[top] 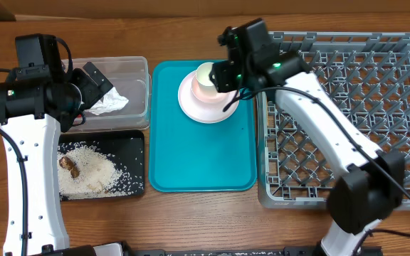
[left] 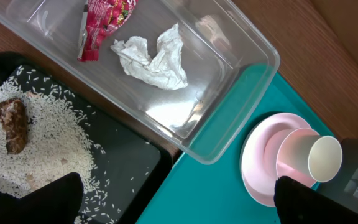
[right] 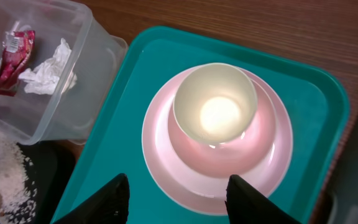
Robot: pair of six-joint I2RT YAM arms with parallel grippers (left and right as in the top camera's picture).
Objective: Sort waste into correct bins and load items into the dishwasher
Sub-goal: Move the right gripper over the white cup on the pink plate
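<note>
Our right gripper [right: 179,200] hangs over the teal tray [right: 135,74] with its two fingers wide apart, and it holds nothing. Directly ahead of it, in line with the gap between the fingers, stands the stack of dishes. The pale cup [right: 215,111] sits upright inside the pink bowl [right: 229,158], and the bowl sits on the round pink plate [right: 157,158]. In the wrist view the near rim of the plate lies between the two fingertips, but we cannot tell how high the gripper is above it. The grey dish rack [top: 361,107] stands at the side of this gripper, just beside the teal tray.

Our left gripper [left: 179,202] is also wide open and empty. It hovers near the place where the black tray [left: 129,168], the clear tub [left: 241,56] and the teal tray come together. Ahead of it, inside the tub, lies the crumpled white napkin [left: 154,59], and further ahead is the red wrapper [left: 104,25]. To its left in the wrist view, the white rice [left: 48,143] is spread on the black tray with the brown lump [left: 14,124] lying on it. Both bins stand on the wooden counter [top: 191,220], close beside each other.
</note>
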